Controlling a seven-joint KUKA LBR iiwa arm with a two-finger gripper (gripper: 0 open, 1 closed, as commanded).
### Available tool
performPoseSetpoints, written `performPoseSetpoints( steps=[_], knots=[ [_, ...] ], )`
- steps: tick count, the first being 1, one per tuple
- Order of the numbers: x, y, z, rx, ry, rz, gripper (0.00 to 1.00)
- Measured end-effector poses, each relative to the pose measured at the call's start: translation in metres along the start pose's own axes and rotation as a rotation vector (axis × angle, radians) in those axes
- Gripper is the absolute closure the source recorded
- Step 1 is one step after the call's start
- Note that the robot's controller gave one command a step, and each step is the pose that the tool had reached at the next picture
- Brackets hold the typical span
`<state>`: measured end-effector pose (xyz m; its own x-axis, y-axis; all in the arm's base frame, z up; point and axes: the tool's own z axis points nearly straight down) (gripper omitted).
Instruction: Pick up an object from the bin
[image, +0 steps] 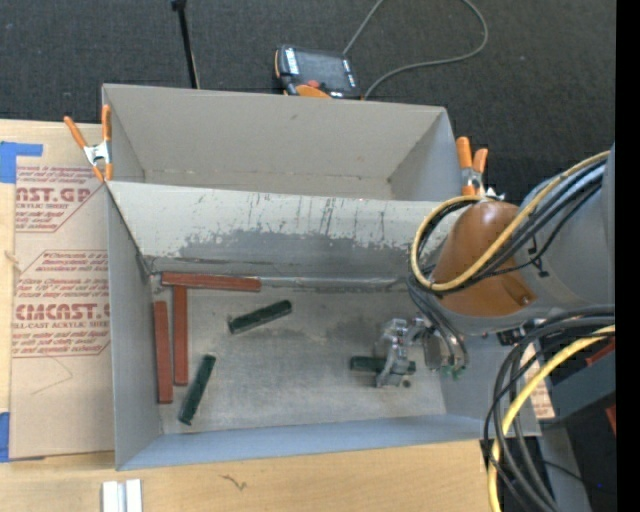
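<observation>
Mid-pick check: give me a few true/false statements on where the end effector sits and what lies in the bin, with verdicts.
1. The end effector is at the right side of the bin. True.
2. The bin holds three green sticks. True: the right green stick, the middle green stick and the front-left green stick.
3. The red sticks lie heaped mid-bin. False: they lie flat on the left, two along the left wall and one along the back.
4. The end effector is over the front-left green stick. False: it is at the right green stick.
</observation>
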<state>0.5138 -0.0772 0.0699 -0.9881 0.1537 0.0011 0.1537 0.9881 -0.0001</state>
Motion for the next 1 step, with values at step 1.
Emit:
performPoseSetpoints(
  steps=[1],
  knots=[
    [-0.0076, -0.0160, -0.1581, 0.000, -0.010, 0.014, 1.00]
  ],
)
